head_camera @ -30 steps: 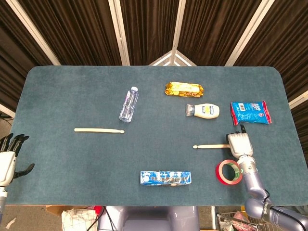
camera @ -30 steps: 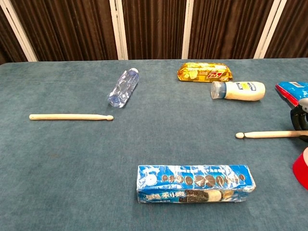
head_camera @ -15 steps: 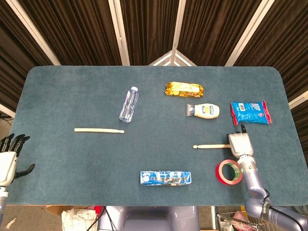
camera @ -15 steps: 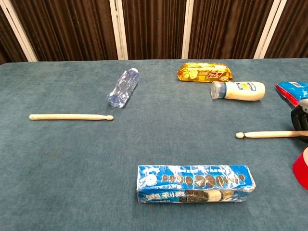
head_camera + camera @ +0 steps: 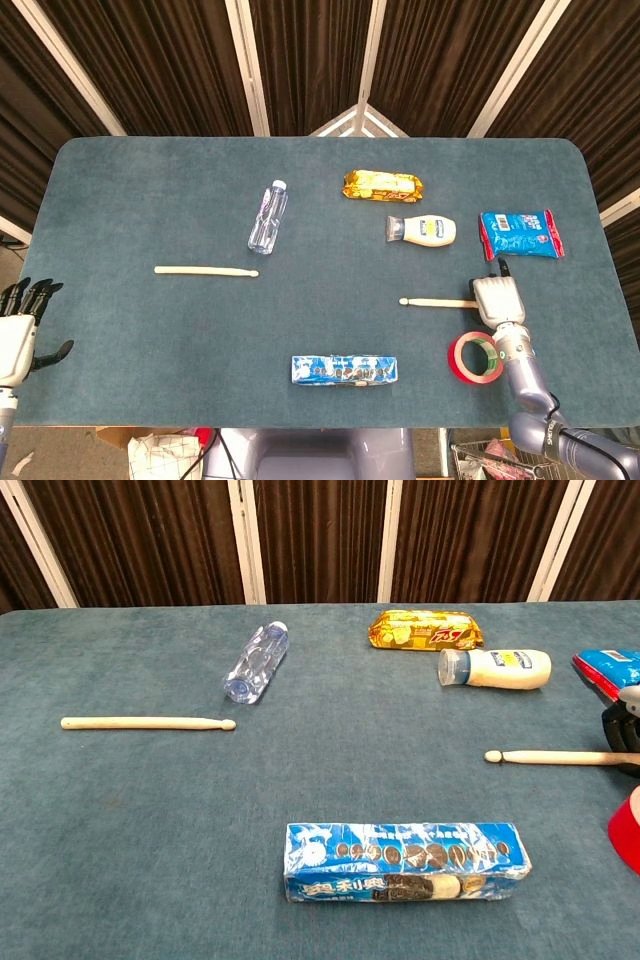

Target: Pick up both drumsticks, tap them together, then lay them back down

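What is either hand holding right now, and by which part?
The right hand grips the right drumstick at its butt end. The left hand holds nothing, fingers apart.

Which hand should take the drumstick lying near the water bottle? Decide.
Left. The left hand hangs open at that table edge, nearest that drumstick; the right hand already grips the other drumstick.

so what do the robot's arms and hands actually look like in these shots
The right hand has a boxy silver-white back with black fingers, on a rounded silver-grey jointed arm with a black cable near the lower joint. The left hand, at the table's left edge, matches: pale casing, black fingers and thumb. No markings are readable. The chest view shows only a sliver of the right hand's dark fingers.
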